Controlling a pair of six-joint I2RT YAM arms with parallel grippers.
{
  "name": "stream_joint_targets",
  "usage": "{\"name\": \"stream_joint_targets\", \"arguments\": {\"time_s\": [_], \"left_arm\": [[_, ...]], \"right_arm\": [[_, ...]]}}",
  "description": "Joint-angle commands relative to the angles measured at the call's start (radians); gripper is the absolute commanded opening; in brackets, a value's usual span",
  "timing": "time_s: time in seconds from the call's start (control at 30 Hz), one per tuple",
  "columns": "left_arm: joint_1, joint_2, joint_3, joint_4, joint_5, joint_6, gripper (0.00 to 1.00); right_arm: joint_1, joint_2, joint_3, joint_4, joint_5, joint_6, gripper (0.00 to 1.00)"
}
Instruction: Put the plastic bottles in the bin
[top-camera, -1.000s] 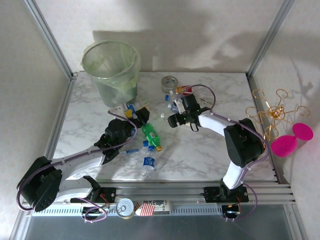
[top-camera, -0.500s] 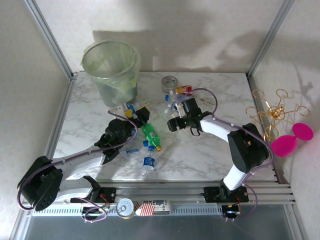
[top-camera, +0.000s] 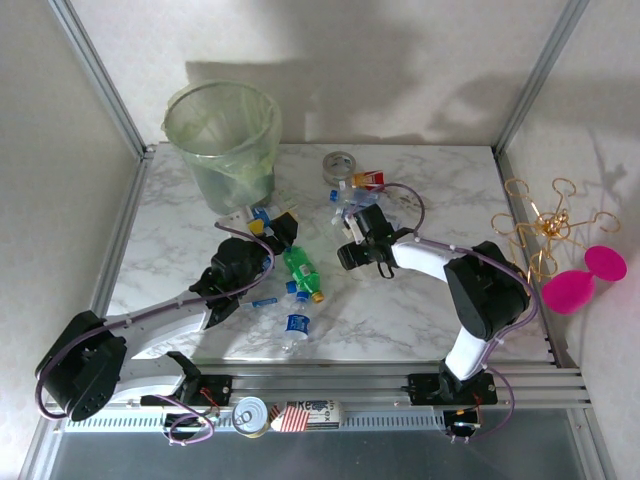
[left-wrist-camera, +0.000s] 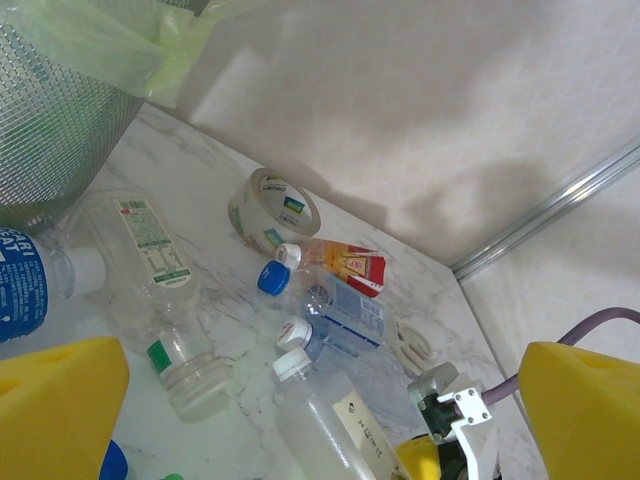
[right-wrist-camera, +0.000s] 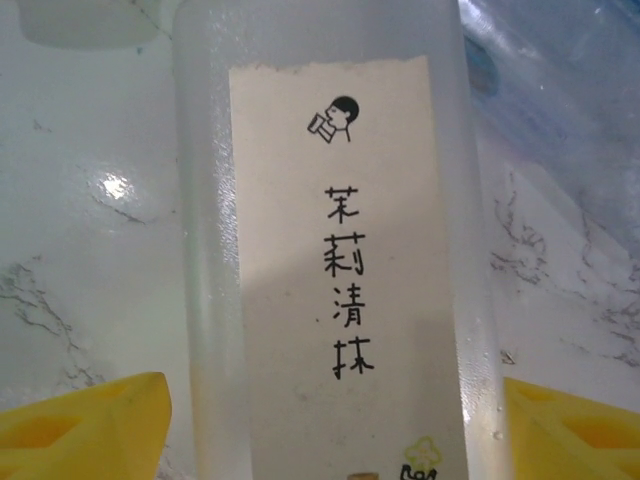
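At the middle of the bench (top-camera: 420, 300), many bottles (top-camera: 300, 268) lying outside the bin (top-camera: 215, 170), left fingers (left-wrist-camera: 60, 400) wide and empty, right fingers (right-wrist-camera: 80, 425) astride a clear bottle (right-wrist-camera: 330, 250), grip uncertain.

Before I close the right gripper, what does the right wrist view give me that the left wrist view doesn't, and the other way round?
Right wrist: the frosted bottle close up. Its paper label has handwritten characters and a small drinking figure, and there is a narrow gap between the bottle and each yellow finger of the right gripper.
Left wrist: the surroundings, with the tape roll, the red-labelled bottle and the bin wall.
Shared: that same frosted bottle, lying on its side.
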Motion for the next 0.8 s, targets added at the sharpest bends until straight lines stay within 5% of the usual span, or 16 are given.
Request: {"name": "stream_joint_targets", "arguments": {"time_s": [0.0, 0.23, 0.77], "left_arm": [[-0.001, 0.008, 0.022, 0.002, -0.004, -0.022, 0.99], [0.001, 0.015, 0.046, -0.01, 0.04, -0.049, 0.99], [-0.026, 0.105, 0.093, 0.157, 0.225, -0.219, 1.0]], "right_arm": [[0.009, 0.012, -0.013, 0.005, 0.03, -0.007, 0.74], [0.011, -0.044, -0.041, 0.054, -0.011, -0.015, 0.52], [0.049, -0.371, -0.199, 0.469, -0.273, 0.107, 0.47]]}}
